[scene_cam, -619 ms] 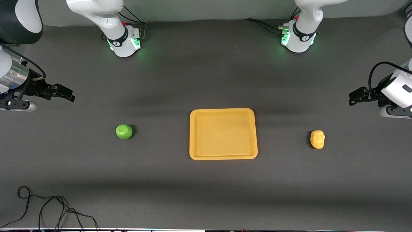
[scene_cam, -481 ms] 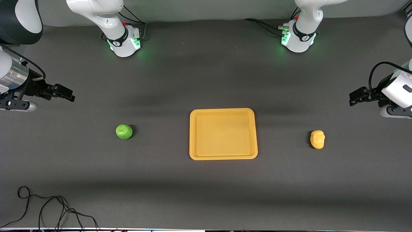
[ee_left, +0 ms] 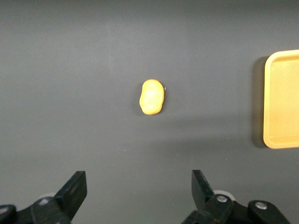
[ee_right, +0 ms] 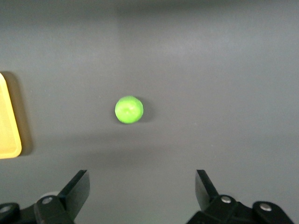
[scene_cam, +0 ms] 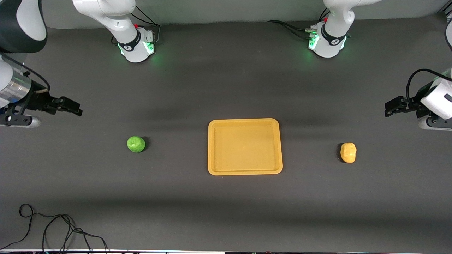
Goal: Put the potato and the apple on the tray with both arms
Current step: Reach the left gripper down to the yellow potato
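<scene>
The orange-yellow tray [scene_cam: 245, 170] lies empty mid-table. The green apple [scene_cam: 136, 144] sits on the table toward the right arm's end; it also shows in the right wrist view [ee_right: 129, 109]. The yellow potato [scene_cam: 348, 152] sits toward the left arm's end; it also shows in the left wrist view [ee_left: 152, 96]. My right gripper [scene_cam: 72, 106] is open and empty, up in the air over bare table beside the apple. My left gripper [scene_cam: 391, 106] is open and empty, up over bare table beside the potato. A tray edge shows in both the left wrist view [ee_left: 282, 100] and the right wrist view [ee_right: 8, 126].
A loose black cable [scene_cam: 53, 229] lies at the table's front edge toward the right arm's end. The two arm bases [scene_cam: 137, 44] [scene_cam: 326, 42] stand along the table's back edge with green lights on.
My right gripper has shifted a little. My left gripper has barely moved. Apple, potato and tray have not moved.
</scene>
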Controlling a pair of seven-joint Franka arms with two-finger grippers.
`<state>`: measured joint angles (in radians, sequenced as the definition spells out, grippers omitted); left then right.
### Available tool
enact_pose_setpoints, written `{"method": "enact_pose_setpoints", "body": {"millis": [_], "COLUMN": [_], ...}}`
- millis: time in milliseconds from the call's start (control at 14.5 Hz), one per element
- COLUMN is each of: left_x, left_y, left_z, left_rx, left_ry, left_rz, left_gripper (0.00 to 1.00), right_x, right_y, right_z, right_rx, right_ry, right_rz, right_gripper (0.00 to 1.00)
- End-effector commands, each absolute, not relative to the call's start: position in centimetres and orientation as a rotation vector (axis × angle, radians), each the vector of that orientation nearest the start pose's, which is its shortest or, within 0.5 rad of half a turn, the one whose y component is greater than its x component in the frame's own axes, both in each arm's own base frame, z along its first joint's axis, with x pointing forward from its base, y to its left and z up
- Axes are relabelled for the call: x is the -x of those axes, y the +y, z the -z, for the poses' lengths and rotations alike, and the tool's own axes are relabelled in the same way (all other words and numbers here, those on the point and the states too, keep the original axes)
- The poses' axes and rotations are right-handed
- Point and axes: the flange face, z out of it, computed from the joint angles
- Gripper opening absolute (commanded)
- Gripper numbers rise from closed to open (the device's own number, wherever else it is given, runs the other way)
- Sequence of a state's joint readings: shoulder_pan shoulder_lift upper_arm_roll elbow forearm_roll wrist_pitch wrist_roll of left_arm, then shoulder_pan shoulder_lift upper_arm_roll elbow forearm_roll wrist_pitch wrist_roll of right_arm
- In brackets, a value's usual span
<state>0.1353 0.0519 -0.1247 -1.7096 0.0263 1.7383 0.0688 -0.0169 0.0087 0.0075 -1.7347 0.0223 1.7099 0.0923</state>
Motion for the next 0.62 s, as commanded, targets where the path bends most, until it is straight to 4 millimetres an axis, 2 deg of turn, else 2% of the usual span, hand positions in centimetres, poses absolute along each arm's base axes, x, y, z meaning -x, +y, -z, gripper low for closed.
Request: {"method": "enact_pose_setpoints", "body": {"millis": [0,206,481,550], "left_x": [-59.8,-61.2,-61.4,-61.4], "left_y": [1.8,1.5,0.9,0.7], "left_z": [-49.7,-43.2,-32.6,-30.7], "left_rx": [3.125,3.125,3.117,3.109], "left_ry": [0.130,0.163,0.211,0.232], "left_rz": [-0.052,-0.054,0.025,0.008], "left_gripper": [1.00,1.00,1.00,1.00], "right_x": [-57.8,-58.5,-58.7,-58.7], "right_y": [-0.2,0.7,0.8,0.6], "right_z": [-55.3,-55.4,-54.9,-54.9], "right_rx": [3.116,3.117,3.119,3.118], "right_ry": [0.134,0.112,0.105,0.107], "right_rz": [-0.073,-0.064,-0.078,-0.078], "right_gripper": [1.00,1.00,1.00,1.00]}}
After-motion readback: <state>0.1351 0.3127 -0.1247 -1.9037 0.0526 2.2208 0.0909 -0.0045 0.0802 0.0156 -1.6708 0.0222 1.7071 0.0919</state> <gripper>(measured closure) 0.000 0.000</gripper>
